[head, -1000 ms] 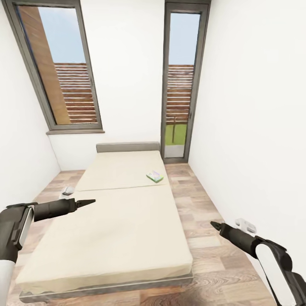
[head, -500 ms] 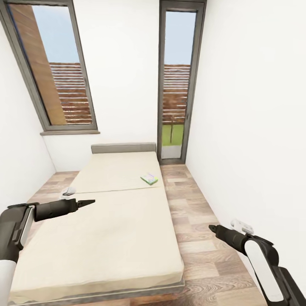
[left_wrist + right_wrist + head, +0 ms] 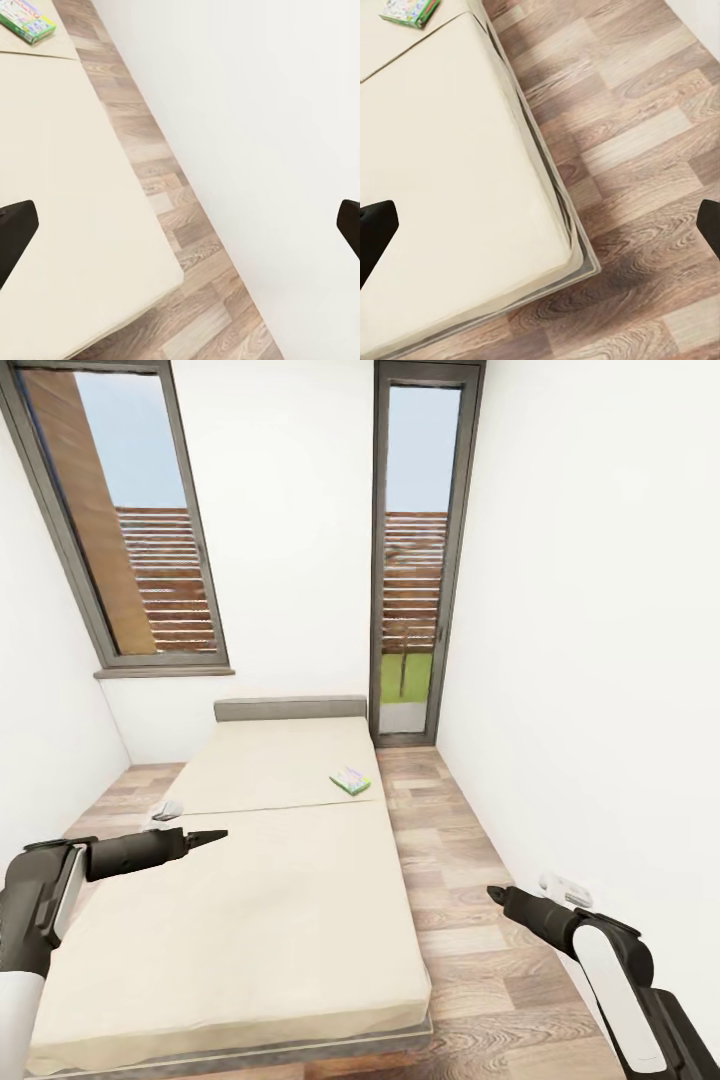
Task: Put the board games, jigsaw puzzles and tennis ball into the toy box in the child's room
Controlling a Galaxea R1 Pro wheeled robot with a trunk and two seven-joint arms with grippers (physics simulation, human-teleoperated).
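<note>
The head view looks down a narrow room with white walls and a wood-plank floor (image 3: 470,860). The bed (image 3: 250,900) fills the centre and lower left of the frame: two cream mattresses end to end, with a grey headboard (image 3: 290,708) at the far end.

One board game (image 3: 351,781), a flat box with a white, green and yellow lid, lies on the far mattress near its right edge, just beyond the seam between the mattresses, slightly below frame centre. In the left wrist view the same box (image 3: 26,19) sits in the upper left corner; in the right wrist view it (image 3: 409,10) also sits at the upper left, cut by the frame edge.

The left gripper (image 3: 212,836) hovers over the left side of the near mattress at mid-left of the frame. The box lies well apart from it, further up and to the right. The right gripper (image 3: 494,895) hangs over the floor at lower right, beside the bed; the box lies well apart, up and to the left.

Both wrist views show the two fingertips at opposite frame edges, so each gripper is spread wide and holds nothing.

A small pale object (image 3: 166,811) left of the bed is part of the left arm.
</note>
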